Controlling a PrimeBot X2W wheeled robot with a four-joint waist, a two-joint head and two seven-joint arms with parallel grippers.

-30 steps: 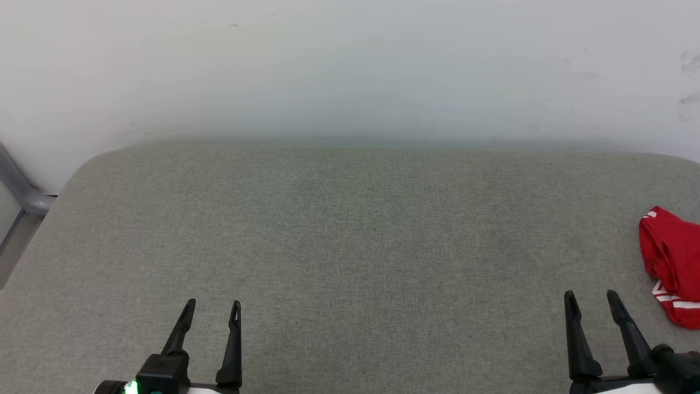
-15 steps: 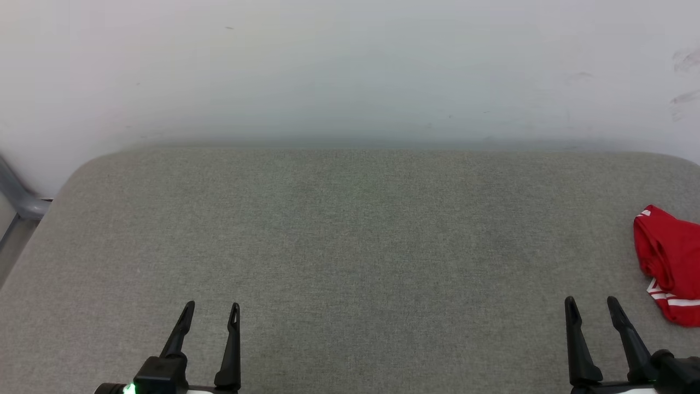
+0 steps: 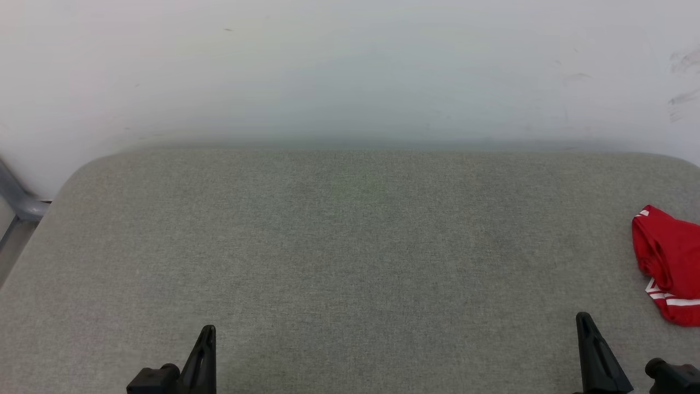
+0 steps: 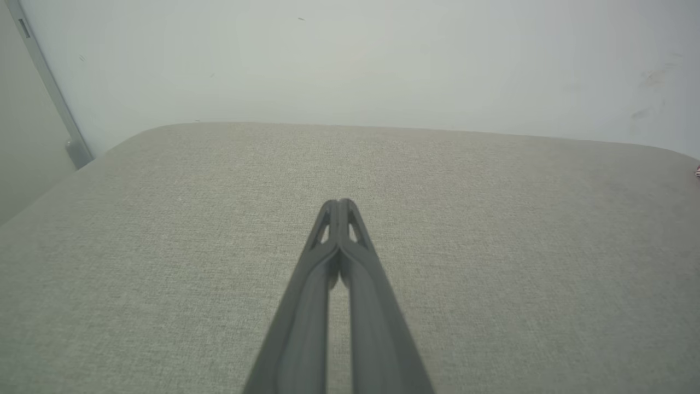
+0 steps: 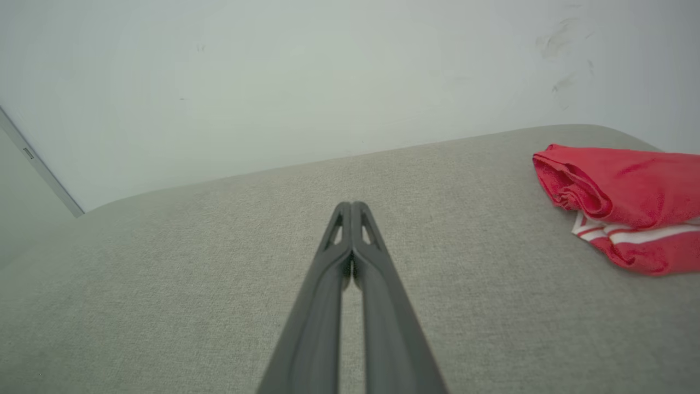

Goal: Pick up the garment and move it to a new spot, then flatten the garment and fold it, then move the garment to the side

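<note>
left gripper [image 4: 339, 204]: jaws pressing together, empty
right gripper [image 5: 351, 207]: jaws pressing together, empty
garment [image 5: 634, 183]: lying folded on grey pad [image 3: 350, 246]

- Table [image 3: 350, 246]: wide open room across middle and left.
- Garment [image 3: 670, 262] folded at right edge.
- Wall [image 3: 350, 71] closes the far side.
- Post [image 3: 16, 200] off left corner.

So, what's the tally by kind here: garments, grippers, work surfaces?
Red garment: 1
Grippers: 2 (left gripper, right gripper, both shut)
Grey fabric-covered surface: 1
Total: 4
</note>
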